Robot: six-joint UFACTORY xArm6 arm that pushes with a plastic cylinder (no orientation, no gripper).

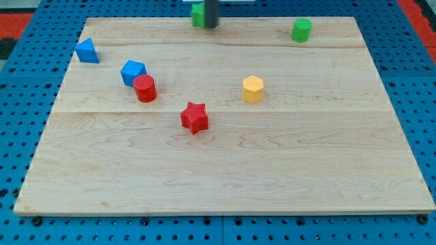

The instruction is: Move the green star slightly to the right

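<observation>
One green block, likely the green star, sits top centre, half hidden behind my tip touching its right side, no claw, nothing held, so tip must circle left.

A lab bench: wooden board on blue pegboard (holes throughout).

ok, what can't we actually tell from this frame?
- Green block at the view's top: partly covered by the dark rod, so its star shape can't be confirmed.
- My tip: whether it touches that green block is unclear; they overlap in this view.
- Rod above the tip: cut off by the view's top edge.
- Green block at upper right: too small to name its exact shape.
</observation>
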